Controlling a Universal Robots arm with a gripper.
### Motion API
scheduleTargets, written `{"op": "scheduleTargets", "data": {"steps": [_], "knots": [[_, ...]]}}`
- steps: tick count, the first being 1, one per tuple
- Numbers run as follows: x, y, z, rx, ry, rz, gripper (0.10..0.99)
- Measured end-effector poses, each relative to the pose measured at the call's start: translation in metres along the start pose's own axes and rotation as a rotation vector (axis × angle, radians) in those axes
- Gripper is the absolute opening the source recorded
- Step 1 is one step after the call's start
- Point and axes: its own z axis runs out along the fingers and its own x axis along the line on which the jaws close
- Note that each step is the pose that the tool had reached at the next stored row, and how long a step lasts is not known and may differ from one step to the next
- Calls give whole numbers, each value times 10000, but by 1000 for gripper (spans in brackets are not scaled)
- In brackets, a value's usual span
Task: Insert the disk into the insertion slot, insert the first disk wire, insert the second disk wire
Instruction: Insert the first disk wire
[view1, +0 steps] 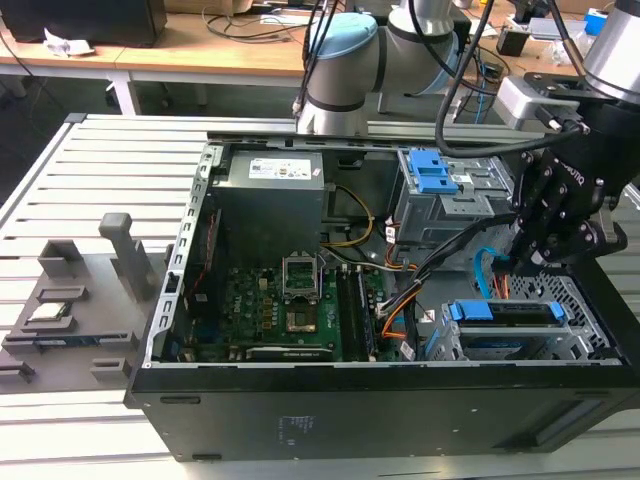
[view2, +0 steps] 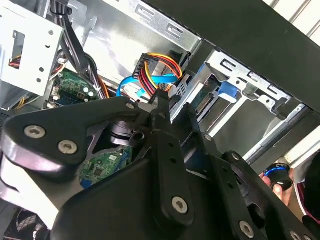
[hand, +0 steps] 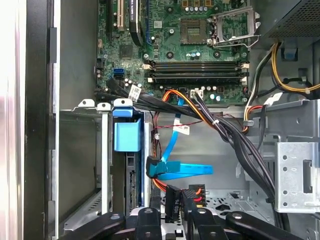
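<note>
My work sits on a pale grey slatted metal desk (view1: 70, 170), evenly lit, and behind it I see a light wooden desk (view1: 190, 52) on white legs (view1: 126, 95), strewn with cables (view1: 235, 18) and a crumpled white paper (view1: 62, 43) beside a dark box (view1: 90, 20).

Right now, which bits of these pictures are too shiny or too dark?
First wrist view: a pale strip along one edge is washed out. Second wrist view: light glares off the silver case wall, and the pincer is dark in front. Exterior view: the motherboard sits dim inside the case, the table brighter.
</note>
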Motion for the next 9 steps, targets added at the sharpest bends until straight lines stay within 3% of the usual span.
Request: {"op": "scheduleTargets", "data": {"steps": [2,3,5,9], "knots": [[1,0,0,0,0,0,286],[1,0,0,0,0,0,169],[1,0,0,0,0,0,169],[222,-7,24,0,-1,-1,169]]}}
